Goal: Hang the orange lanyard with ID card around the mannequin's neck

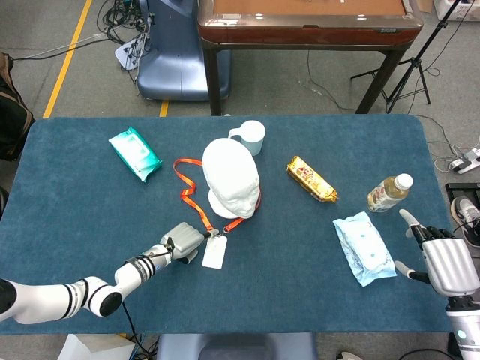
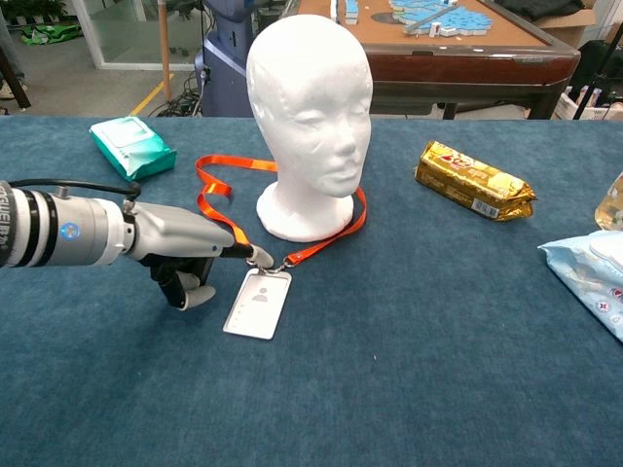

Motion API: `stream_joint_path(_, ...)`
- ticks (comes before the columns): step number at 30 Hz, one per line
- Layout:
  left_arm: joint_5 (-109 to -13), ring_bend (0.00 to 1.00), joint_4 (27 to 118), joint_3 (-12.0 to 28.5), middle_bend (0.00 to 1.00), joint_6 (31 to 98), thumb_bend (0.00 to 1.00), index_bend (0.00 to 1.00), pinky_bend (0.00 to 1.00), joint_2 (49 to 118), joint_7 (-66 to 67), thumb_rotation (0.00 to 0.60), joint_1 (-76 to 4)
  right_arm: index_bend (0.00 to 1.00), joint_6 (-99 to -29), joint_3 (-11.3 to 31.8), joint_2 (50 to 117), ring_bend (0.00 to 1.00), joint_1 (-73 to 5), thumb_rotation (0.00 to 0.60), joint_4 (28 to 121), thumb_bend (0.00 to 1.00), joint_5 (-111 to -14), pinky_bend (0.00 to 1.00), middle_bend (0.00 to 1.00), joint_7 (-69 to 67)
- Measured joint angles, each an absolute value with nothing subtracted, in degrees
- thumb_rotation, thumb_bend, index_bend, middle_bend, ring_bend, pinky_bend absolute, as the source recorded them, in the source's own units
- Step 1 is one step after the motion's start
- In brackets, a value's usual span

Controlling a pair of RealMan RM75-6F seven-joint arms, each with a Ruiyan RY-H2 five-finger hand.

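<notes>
The white foam mannequin head (image 1: 231,178) (image 2: 310,107) stands upright mid-table. The orange lanyard (image 1: 186,187) (image 2: 216,199) lies on the blue cloth, looped around the base of the neck, with one end trailing left. Its white ID card (image 1: 214,253) (image 2: 257,303) lies flat in front of the head. My left hand (image 1: 182,241) (image 2: 185,248) is low over the table just left of the card, one fingertip pressing on the clip, the thumb apart from it. My right hand (image 1: 442,262) hovers at the table's near right corner, fingers apart and empty; the chest view does not show it.
A green wipes pack (image 1: 135,154) (image 2: 131,146) lies at the back left and a white mug (image 1: 251,136) stands behind the head. To the right are a gold snack pack (image 1: 311,178) (image 2: 474,180), a bottle (image 1: 388,193) and a blue wipes pack (image 1: 363,247) (image 2: 589,277).
</notes>
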State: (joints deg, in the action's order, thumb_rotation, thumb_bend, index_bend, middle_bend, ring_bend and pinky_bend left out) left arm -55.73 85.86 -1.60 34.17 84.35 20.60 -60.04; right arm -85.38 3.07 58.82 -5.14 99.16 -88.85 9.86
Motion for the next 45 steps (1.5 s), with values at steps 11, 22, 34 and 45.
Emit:
stream_joint_path(11,-56.6,0.99,93.0,-3.7,0.96,35.8,0.55,0.0,1.0,81.0,22.6,0.6,-59.7,0.13,-85.8,3.0,58.7,0.43,-4.9,0.6,99.6,0.0,-89.2,0.46,0.44,10.2)
stream_joint_path(22,-56.1,0.98,97.5,-4.8,0.96,37.4,0.55,0.0,0.99,78.1,23.6,0.6,-59.5,0.13,-86.1,3.0,58.8,0.43,-4.8,0.6,99.3,0.0,-89.6,0.46,0.44,9.6)
stream_joint_path(34,-61.8,0.88,103.7,-5.0,0.87,47.8,0.4,0.0,0.91,69.7,20.1,0.6,-52.8,0.13,-86.7,4.5,58.0,0.43,-4.9,0.6,99.1,0.0,-87.9,0.46,0.44,8.7)
stream_joint_path(45,-65.0,0.63,104.1,-5.6,0.62,62.3,0.32,0.06,0.79,63.0,13.0,0.6,-40.1,0.13,-83.4,5.0,57.7,0.38,-5.9,0.6,97.2,0.0,-84.7,0.46,0.42,6.0)
